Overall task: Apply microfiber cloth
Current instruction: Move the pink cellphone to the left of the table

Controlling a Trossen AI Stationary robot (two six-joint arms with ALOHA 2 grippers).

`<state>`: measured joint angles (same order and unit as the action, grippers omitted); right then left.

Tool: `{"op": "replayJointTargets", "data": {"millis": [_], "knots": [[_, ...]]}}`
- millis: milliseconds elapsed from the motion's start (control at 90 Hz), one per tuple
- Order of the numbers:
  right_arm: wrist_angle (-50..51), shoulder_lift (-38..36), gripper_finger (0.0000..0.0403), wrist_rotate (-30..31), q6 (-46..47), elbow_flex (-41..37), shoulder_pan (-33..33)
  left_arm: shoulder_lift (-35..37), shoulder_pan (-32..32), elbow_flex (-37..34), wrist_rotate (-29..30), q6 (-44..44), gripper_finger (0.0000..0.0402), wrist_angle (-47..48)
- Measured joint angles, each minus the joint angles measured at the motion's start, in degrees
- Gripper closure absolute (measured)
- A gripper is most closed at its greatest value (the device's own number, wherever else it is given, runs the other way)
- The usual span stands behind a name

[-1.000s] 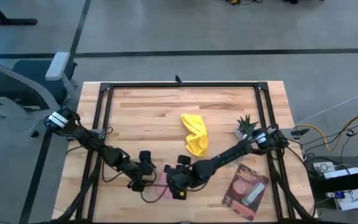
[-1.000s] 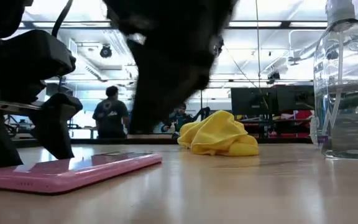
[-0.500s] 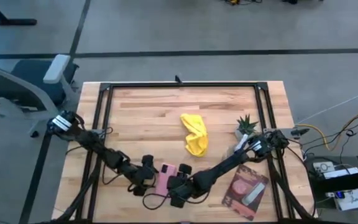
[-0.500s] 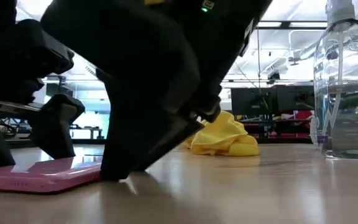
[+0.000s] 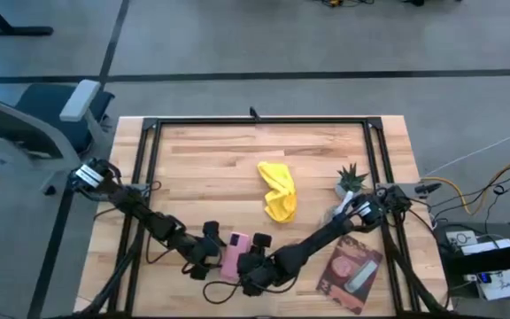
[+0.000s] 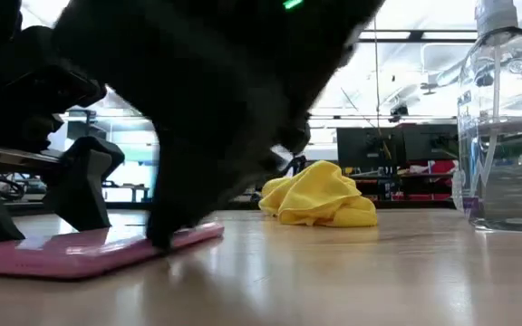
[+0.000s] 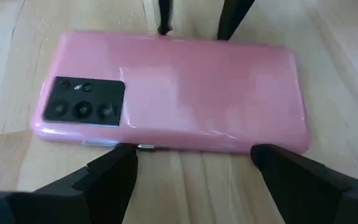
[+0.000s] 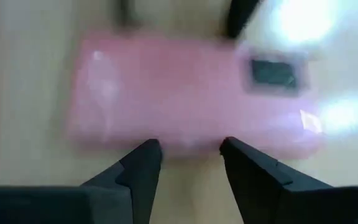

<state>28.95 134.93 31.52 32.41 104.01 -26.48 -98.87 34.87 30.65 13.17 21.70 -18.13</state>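
Note:
The yellow microfiber cloth (image 5: 278,190) (image 6: 320,195) lies crumpled at the middle of the table, and no gripper touches it. Nearer the front edge, a pink phone (image 5: 235,255) (image 7: 173,93) lies flat, back up, between my two grippers. My left gripper (image 5: 209,257) (image 7: 191,158) stands wide open at the phone's left long side. My right gripper (image 5: 253,262) (image 8: 185,152) is open at the opposite long side. My left gripper's fingertips (image 7: 120,158) stand level against the phone's long edge (image 7: 166,148); I cannot tell whether they touch it. My right gripper's fingertips (image 8: 143,155) come low at the phone's other long edge (image 8: 185,144); the blur hides whether they touch. The phone lies flat on the table.
A clear spray bottle (image 6: 506,127) stands at the right. A pink-and-dark packet (image 5: 351,270) lies at the near right corner and a small potted plant (image 5: 352,177) stands at the right. A black frame (image 5: 255,121) rims the table. Bare wood lies behind the cloth.
My right gripper has swung lower and toward the table's near edge, off the phone's top and down to its right side. The phone, mostly covered a second ago, now shows between the two grippers. My left gripper has edged slightly toward the phone.

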Motion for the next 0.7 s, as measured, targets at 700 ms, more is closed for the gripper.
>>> {"op": "replayJointTargets", "data": {"millis": [700], "knots": [[15.7, 1.57, 0.0254, 6.18, -24.83, 4.35, -4.6, -0.17, -0.02, 0.0, -0.22, -1.02, 0.0092, -0.39]]}}
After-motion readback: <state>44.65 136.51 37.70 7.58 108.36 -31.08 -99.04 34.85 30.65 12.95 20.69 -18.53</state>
